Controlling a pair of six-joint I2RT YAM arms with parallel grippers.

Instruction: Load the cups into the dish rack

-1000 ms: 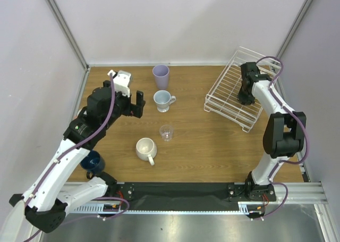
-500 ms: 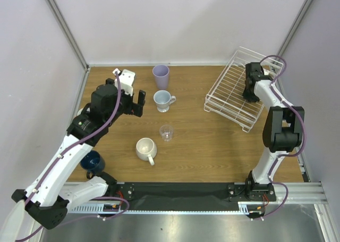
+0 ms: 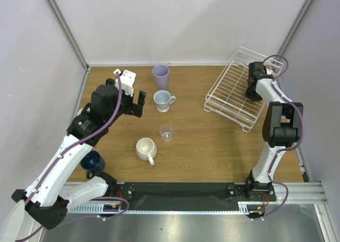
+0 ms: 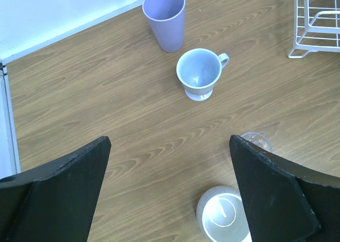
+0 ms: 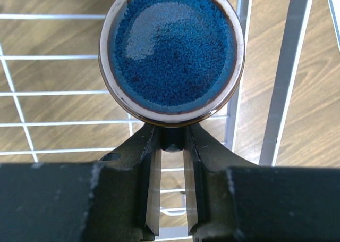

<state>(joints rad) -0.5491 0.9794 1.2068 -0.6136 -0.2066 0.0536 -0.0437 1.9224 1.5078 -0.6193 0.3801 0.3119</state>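
My right gripper (image 3: 253, 94) (image 5: 172, 141) is shut on the handle of a dark mug with a blue glazed inside (image 5: 171, 53), holding it over the right side of the white wire dish rack (image 3: 229, 91) (image 5: 287, 66). My left gripper (image 3: 139, 103) (image 4: 170, 199) is open and empty above the table. In front of it stand the lavender tumbler (image 3: 161, 76) (image 4: 164, 18), the pale blue mug (image 3: 163, 100) (image 4: 199, 73), the clear glass (image 3: 167, 133) (image 4: 257, 142) and the cream mug (image 3: 145, 149) (image 4: 223, 218). The navy cup (image 3: 93, 161) stands at the near left. No terracotta cup shows.
The rack sits tilted at the far right of the wooden table (image 3: 202, 146), and its corner shows in the left wrist view (image 4: 319, 18). Grey walls close in the back and sides. The navy cup is partly under my left arm.
My right gripper has moved with the mug a little farther back and right over the rack. My left gripper shifted slightly and then stayed still, open.
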